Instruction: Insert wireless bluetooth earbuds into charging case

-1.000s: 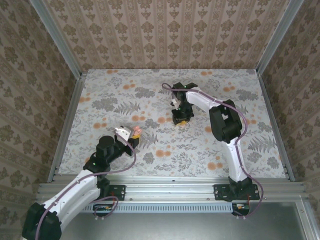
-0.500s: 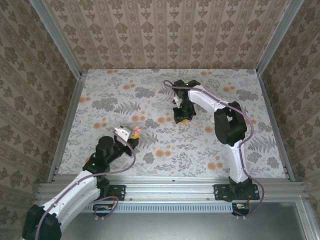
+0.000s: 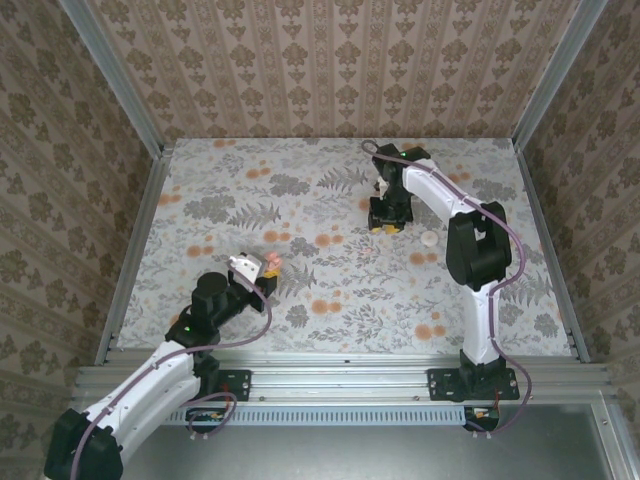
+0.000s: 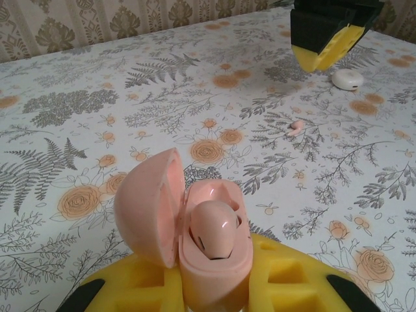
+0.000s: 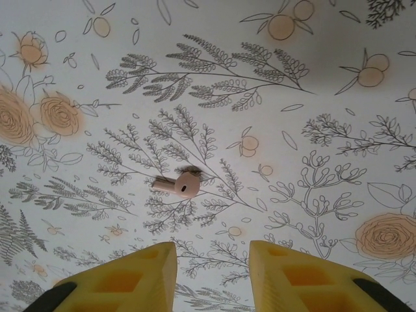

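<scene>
My left gripper [image 4: 214, 292] is clenched on the salmon-pink round plastic charging case [image 4: 146, 208]. Its lid is hinged open toward 9 o'clock, and one glossy pink earbud [image 4: 214, 237] is already seated in the smooth, paler well. My right gripper [image 5: 213, 257] hangs with its yellow moulded pads [image 5: 130, 276] apart and empty. Below it the small pale-pink stemmed earbud [image 5: 179, 184] lies on the flat floral-printed tablecloth [image 5: 325, 97], at 11 o'clock from my fingertips. I'd shift that way, straddle the rounded bulb across its narrow width, then close gently. It looks slick and tiny, likely to squirt sideways.
</scene>
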